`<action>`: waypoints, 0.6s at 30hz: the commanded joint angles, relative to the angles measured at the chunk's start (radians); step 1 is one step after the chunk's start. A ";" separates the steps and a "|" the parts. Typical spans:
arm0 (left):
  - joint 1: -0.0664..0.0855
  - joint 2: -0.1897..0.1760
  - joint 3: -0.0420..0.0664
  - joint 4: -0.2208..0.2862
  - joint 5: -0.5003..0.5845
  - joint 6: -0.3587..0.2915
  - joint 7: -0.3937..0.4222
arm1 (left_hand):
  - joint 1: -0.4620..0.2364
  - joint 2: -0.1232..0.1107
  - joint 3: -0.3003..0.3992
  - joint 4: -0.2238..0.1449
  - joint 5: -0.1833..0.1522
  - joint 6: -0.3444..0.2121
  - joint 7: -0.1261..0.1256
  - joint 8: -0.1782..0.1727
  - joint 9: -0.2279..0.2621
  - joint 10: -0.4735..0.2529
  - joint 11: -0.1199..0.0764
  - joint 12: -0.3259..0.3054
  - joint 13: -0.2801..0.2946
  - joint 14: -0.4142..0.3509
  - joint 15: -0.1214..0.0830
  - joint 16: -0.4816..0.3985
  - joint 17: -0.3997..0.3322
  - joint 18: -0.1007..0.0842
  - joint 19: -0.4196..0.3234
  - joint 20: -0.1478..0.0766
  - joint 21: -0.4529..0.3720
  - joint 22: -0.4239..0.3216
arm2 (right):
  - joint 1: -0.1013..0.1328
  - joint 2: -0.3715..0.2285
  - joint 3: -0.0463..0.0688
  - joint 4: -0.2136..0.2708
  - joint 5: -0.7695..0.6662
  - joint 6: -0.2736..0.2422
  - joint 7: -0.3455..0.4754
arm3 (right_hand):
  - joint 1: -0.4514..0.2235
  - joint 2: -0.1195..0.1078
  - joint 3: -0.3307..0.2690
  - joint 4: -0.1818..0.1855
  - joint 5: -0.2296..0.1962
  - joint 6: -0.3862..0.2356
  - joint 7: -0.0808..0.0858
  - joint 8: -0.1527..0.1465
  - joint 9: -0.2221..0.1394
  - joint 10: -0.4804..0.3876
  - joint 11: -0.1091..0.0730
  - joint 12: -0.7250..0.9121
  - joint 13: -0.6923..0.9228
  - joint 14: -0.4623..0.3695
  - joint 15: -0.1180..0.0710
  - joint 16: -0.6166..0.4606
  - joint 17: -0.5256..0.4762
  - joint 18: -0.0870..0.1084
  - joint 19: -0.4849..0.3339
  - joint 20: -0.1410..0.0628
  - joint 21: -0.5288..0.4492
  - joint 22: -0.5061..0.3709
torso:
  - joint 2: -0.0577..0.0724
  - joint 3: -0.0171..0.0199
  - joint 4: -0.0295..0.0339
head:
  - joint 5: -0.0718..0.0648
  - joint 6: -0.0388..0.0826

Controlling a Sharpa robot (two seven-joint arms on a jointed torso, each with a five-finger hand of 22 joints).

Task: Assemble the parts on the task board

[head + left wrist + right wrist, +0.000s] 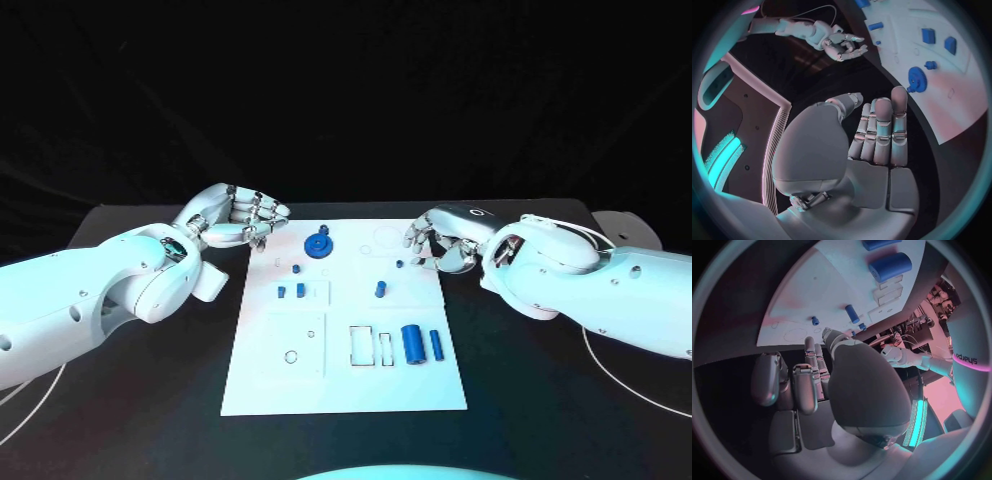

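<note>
From the head view, the white task board (pixel 346 372) lies in the middle of the black table (pixel 534 400), with blue parts scattered on it. The left hand (pixel 238 218) hovers at the board's far left corner, its fingers curled in together with nothing between them. A blue gear (pixel 319 243) sits on the board just beside those fingertips, apart from them. The right hand (pixel 444 238) hovers at the board's far right edge, fingers likewise curled in and holding nothing. A small blue peg (pixel 400 265) lies just beside its fingertips, and a short blue pin (pixel 381 289) a little nearer the robot. Well apart from both hands, a large blue cylinder (pixel 413 343) and a thinner blue rod (pixel 436 343) lie side by side near the robot's end of the board.

In the left wrist view, the left hand (pixel 873 135) has its fingers (pixel 882 125) side by side and bent, clasping nothing. The blue gear (pixel 916 78) lies on the task board (pixel 954 115) just beyond the fingertips, not touching.

In the right wrist view, the right hand (pixel 817 380) has its fingers (pixel 804 387) folded inward, bare of any part. The short blue pin (pixel 852 314) and small blue peg (pixel 815 320) lie on the task board (pixel 817 290) just past the fingertips; the large blue cylinder (pixel 890 266) lies farther off.
</note>
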 commanded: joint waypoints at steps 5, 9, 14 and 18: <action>-0.001 -0.015 0.000 0.043 0.326 0.009 0.146 | 0.006 0.021 -0.015 -0.005 -0.001 0.006 -0.002 0.007 0.001 0.013 -0.010 0.029 0.014 -0.013 -0.004 -0.007 -0.009 0.007 -0.007 -0.005 -0.014 -0.008 | -0.003 0.038 -0.001 -0.013 -0.194 0.077 -0.085 | 0.003 -0.010 0.013 -0.004 -0.003 0.003 0.007 -0.008 -0.002 0.006 0.007 -0.013 -0.010 0.047 0.008 0.005 0.004 0.001 0.010 0.002 0.018 0.076 | 0.003 -0.0011 -0.0011 | 0.003 0.002; -0.002 -0.019 0.000 0.052 0.355 0.014 0.155 | 0.006 0.021 -0.016 -0.005 -0.001 0.006 -0.003 0.007 0.000 0.013 -0.010 0.031 0.015 -0.014 -0.004 -0.007 -0.010 0.007 -0.007 -0.005 -0.015 -0.009 | -0.005 0.059 -0.002 -0.026 -0.208 0.084 -0.091 | 0.005 -0.009 0.019 -0.006 -0.004 0.005 0.007 -0.009 -0.002 0.008 0.007 -0.016 -0.014 0.047 0.008 0.006 0.004 0.000 0.012 0.002 0.022 0.079 | 0.002 -0.0010 0.0021 | 0.001 0.001; -0.002 -0.023 0.000 0.060 0.373 0.019 0.162 | 0.006 0.023 -0.018 -0.006 -0.001 0.006 -0.003 0.007 0.000 0.013 -0.011 0.035 0.016 -0.016 -0.004 -0.009 -0.011 0.007 -0.008 -0.005 -0.017 -0.010 | -0.012 0.084 -0.002 -0.047 -0.222 0.092 -0.094 | 0.006 -0.009 0.029 -0.009 -0.007 0.011 0.008 -0.008 -0.001 0.012 0.008 -0.021 -0.021 0.048 0.009 0.007 0.006 -0.001 0.015 0.003 0.029 0.084 | 0.004 -0.0004 0.0022 | -0.001 -0.002; -0.002 -0.027 0.000 0.065 0.380 0.019 0.164 | 0.006 0.025 -0.020 -0.006 -0.001 0.006 -0.003 0.008 0.000 0.012 -0.011 0.038 0.018 -0.018 -0.005 -0.010 -0.012 0.007 -0.008 -0.006 -0.019 -0.012 | -0.019 0.104 -0.003 -0.066 -0.227 0.096 -0.092 | 0.010 -0.004 0.054 -0.019 -0.019 0.026 0.006 -0.006 0.002 0.028 0.005 -0.026 -0.034 0.049 0.007 0.010 0.011 -0.004 0.020 0.003 0.042 0.092 | 0.004 -0.0010 0.0012 | 0.000 -0.004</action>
